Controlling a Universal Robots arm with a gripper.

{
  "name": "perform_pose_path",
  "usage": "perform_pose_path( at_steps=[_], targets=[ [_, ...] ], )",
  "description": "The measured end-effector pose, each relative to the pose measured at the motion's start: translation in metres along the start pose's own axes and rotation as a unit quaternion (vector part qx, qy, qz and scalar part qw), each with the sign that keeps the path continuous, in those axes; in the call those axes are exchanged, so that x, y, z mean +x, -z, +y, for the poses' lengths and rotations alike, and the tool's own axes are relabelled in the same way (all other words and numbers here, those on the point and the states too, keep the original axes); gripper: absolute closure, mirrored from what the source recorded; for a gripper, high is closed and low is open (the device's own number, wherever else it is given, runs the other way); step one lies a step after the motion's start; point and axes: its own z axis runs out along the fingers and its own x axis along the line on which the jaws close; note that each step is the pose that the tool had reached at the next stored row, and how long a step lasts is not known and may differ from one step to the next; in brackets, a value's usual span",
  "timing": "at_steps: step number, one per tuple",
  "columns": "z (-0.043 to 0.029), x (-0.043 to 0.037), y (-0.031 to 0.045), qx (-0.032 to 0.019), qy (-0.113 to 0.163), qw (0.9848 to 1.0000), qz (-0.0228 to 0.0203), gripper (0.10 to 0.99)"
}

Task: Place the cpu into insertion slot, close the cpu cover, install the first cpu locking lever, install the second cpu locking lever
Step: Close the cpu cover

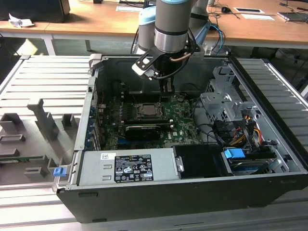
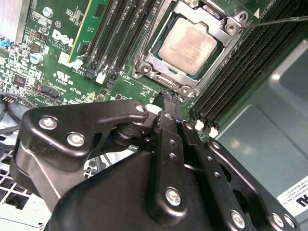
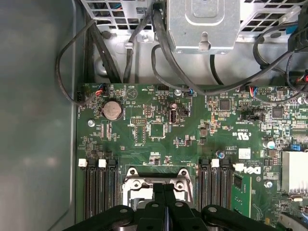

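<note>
The cpu (image 2: 190, 41), a square chip with a dull silver top, lies in the insertion slot (image 2: 141, 66) on the green board. The silvery cpu cover (image 2: 166, 78) lies flat around it as a frame. A thin locking lever (image 2: 279, 20) sticks out from one socket corner across the memory slots. My gripper (image 2: 166, 96) is shut with nothing between its fingers. Its tip hangs just off the socket's edge, close above the board. In the exterior view the gripper (image 1: 166, 89) stands upright over the far side of the socket (image 1: 150, 111). The shut fingers (image 3: 169, 207) cross the socket frame in the first wrist view.
Long black memory slots (image 2: 240, 72) flank the socket. A black graphics card (image 1: 140, 130) lies on its near side. A grey drive cage (image 1: 224, 103) with cables stands at the exterior view's right, and the power supply box (image 1: 127, 166) at the front. The case wall (image 3: 36, 120) is close by.
</note>
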Motion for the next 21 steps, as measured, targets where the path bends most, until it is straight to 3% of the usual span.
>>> perform_pose_path(
  at_steps=[12,21],
  targets=[
    [-0.009,0.0001,0.0003,0.0,0.0,1.0,0.0,0.98],
    [-0.026,0.0003,0.0007,0.0,0.0,1.0,0.0,0.98]
  ],
)
